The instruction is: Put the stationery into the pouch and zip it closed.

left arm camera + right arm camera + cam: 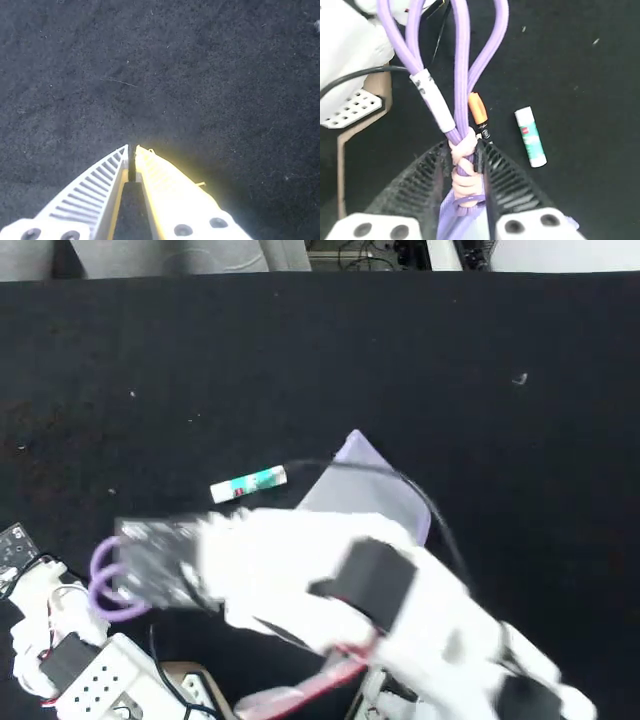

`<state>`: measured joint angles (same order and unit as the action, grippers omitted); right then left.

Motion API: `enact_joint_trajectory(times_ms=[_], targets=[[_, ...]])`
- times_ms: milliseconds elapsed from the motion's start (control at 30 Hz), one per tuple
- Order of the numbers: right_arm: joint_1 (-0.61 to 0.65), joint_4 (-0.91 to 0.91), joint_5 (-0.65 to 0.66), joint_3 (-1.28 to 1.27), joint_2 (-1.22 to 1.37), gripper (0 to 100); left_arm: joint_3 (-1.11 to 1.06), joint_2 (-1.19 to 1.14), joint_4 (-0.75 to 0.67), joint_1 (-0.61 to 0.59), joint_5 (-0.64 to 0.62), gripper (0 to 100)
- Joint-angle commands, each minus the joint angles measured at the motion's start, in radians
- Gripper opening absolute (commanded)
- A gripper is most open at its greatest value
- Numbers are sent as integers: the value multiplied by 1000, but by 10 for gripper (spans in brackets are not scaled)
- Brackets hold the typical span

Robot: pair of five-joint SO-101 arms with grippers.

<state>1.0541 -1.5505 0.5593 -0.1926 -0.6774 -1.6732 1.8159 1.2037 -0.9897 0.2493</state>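
Black table (500, 340): lavender flat plastic pouch (360, 490) lies partly under your right arm, contents can't tell. Right gripper (461, 147) is clamped on a purple looped cord bundle (462, 75). White-green glue stick (248, 484) lies just beside the pouch, outside it. Left gripper (131, 150) is pinched together on nothing.

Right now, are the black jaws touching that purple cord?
Touching. The right wrist view shows the jaws shut on the purple cord, pinching its bundled strands between them.

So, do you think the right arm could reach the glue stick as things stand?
Probably not yet: the right pincer is shut on the purple cord, though the glue stick lies unobstructed close by.
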Motion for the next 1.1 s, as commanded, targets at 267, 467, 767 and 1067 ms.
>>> enact_joint_trajectory(times_ms=[267, 467, 767, 1067], targets=[[-135, 347, 51, -670, -891, 11, -27, 5, 9, 7, 5, 33], [-290, 453, 54, -960, -1106, 11, -27, 5, 9, 12, 5, 33], [-439, 707, 58, -1056, -1118, 11, -27, 5, 11, 12, 5, 33], [-462, 1145, 52, -992, -697, 11, -27, 5, 12, 8, 5, 33]])
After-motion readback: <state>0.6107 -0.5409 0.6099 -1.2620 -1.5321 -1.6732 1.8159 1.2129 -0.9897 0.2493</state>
